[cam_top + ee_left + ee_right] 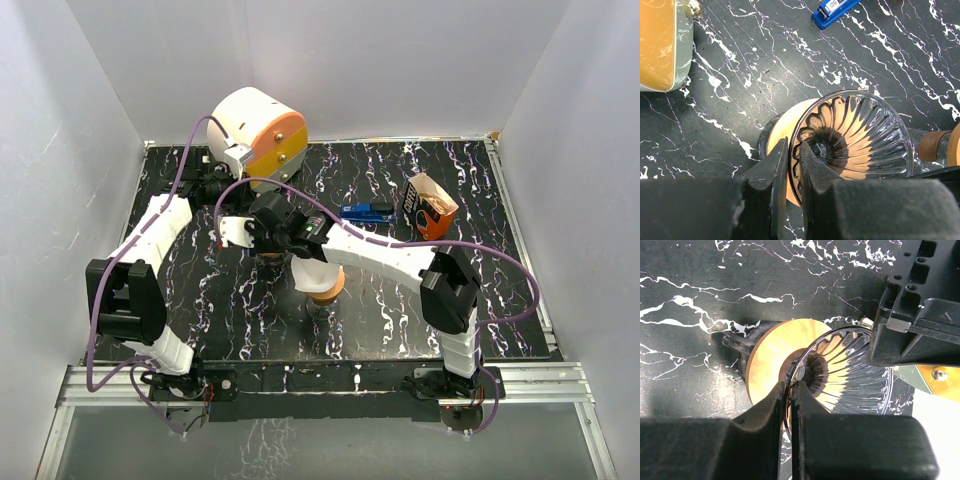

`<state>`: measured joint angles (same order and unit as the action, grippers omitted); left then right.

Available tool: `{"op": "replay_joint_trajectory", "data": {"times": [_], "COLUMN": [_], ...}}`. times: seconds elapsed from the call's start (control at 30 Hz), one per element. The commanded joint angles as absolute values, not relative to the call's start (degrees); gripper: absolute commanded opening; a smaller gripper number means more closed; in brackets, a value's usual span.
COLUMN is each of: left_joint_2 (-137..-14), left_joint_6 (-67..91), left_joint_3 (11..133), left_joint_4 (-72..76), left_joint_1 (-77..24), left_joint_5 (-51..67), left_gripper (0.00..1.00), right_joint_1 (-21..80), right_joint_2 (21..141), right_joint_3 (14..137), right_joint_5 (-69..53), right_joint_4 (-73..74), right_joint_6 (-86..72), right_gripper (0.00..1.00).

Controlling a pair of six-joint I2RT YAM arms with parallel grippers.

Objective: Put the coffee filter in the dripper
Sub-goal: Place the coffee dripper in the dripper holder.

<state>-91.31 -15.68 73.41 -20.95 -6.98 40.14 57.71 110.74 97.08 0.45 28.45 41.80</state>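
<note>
The dripper (860,135) is a ribbed clear glass cone on a round wooden collar (770,360), standing on a glass carafe on the black marbled table. Its bowl holds nothing. My left gripper (792,145) is shut on the cone's near rim, one finger inside and one outside. My right gripper (789,385) is shut on the rim at another spot in the same way. In the top view both wrists meet over the dripper (268,255) and hide most of it. What looks like brown coffee filter paper stands in an open orange box (430,205) at the right rear.
A large round white and orange container (255,130) stands at the back left, close to the left arm. A blue stapler (365,211) lies behind the right forearm. A white object on an orange-brown base (320,280) sits just in front of the right arm. White walls enclose the table.
</note>
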Motion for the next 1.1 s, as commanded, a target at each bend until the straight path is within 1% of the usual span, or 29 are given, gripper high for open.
{"op": "replay_joint_trajectory", "data": {"times": [0.0, 0.37, 0.73, 1.07], "left_joint_2": [-88.99, -86.90, -84.59, -84.46], "left_joint_6": [-17.17, -18.02, -20.53, -22.18], "left_joint_3": [74.73, 69.01, 63.17, 61.97], "left_joint_4": [-22.27, -23.23, -23.07, -24.25], "left_joint_1": [-7.77, -7.77, -7.79, -7.82], "left_joint_5": [43.08, 37.49, 37.04, 37.66], "left_gripper": [0.00, 0.00, 0.00, 0.00], "right_joint_1": [57.04, 56.79, 56.18, 55.71], "right_joint_2": [112.03, 113.21, 114.09, 114.15], "right_joint_3": [98.28, 97.94, 95.82, 92.37], "right_joint_5": [-0.59, -4.03, -5.05, -5.98], "right_joint_4": [30.40, 34.91, 36.08, 36.27], "right_joint_6": [39.58, 39.29, 38.10, 36.82], "right_gripper": [0.00, 0.00, 0.00, 0.00]}}
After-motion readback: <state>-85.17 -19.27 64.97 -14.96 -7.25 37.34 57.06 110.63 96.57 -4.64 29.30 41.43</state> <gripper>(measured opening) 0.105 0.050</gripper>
